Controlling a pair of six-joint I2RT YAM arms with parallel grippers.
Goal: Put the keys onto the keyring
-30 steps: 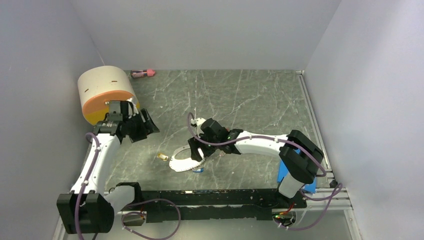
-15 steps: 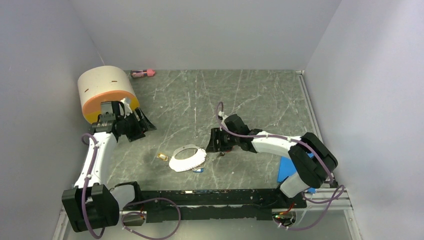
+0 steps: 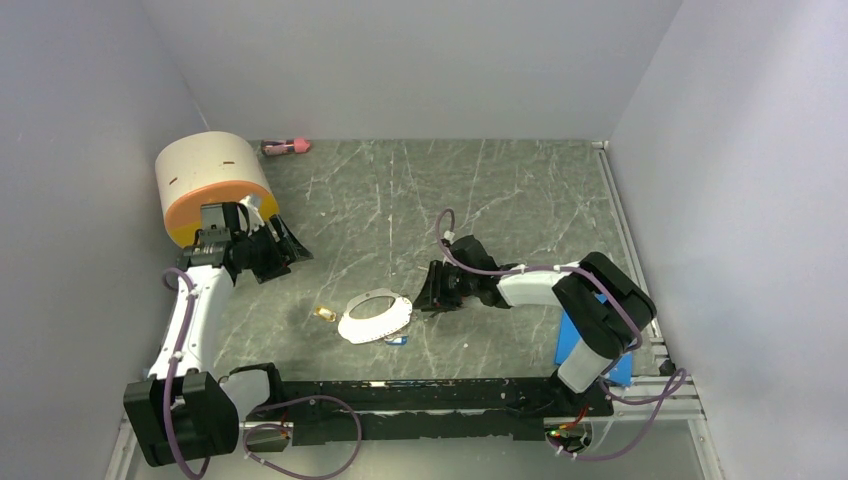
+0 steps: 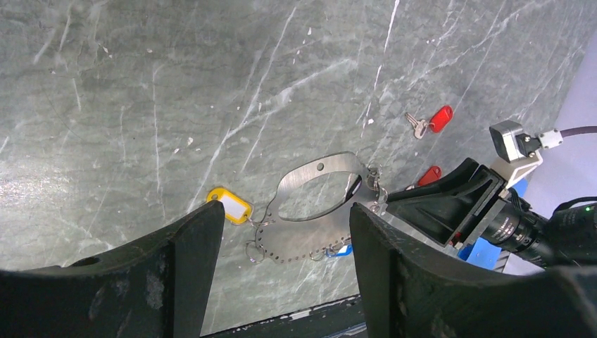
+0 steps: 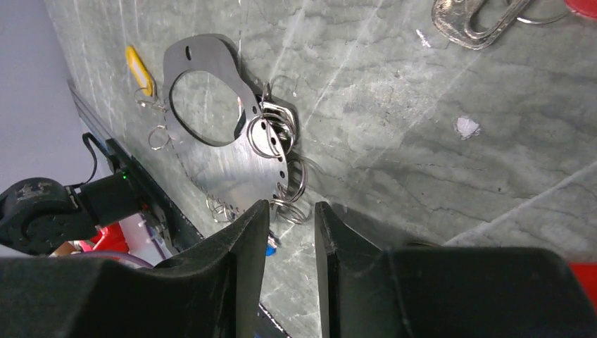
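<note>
Resting on grey, perhaps marble table (image 3: 480,190): keyring (image 3: 372,318); pale walls (image 3: 400,60).

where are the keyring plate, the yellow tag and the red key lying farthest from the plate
keyring plate (image 4: 296,238), left wrist view, on its lower perforated band
yellow tag (image 4: 230,205), left wrist view, on its white label
red-headed key (image 4: 441,117), left wrist view, on its red plastic head

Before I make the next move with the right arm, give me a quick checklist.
1. Open, empty left gripper: ok.
2. The keyring lying flat: ok.
3. Tips of the right gripper at the split rings on the plate's edge: ok.
4. Firm grip on one ring: cannot tell.
5. The red key threaded on: not ok, it lies apart.
</note>
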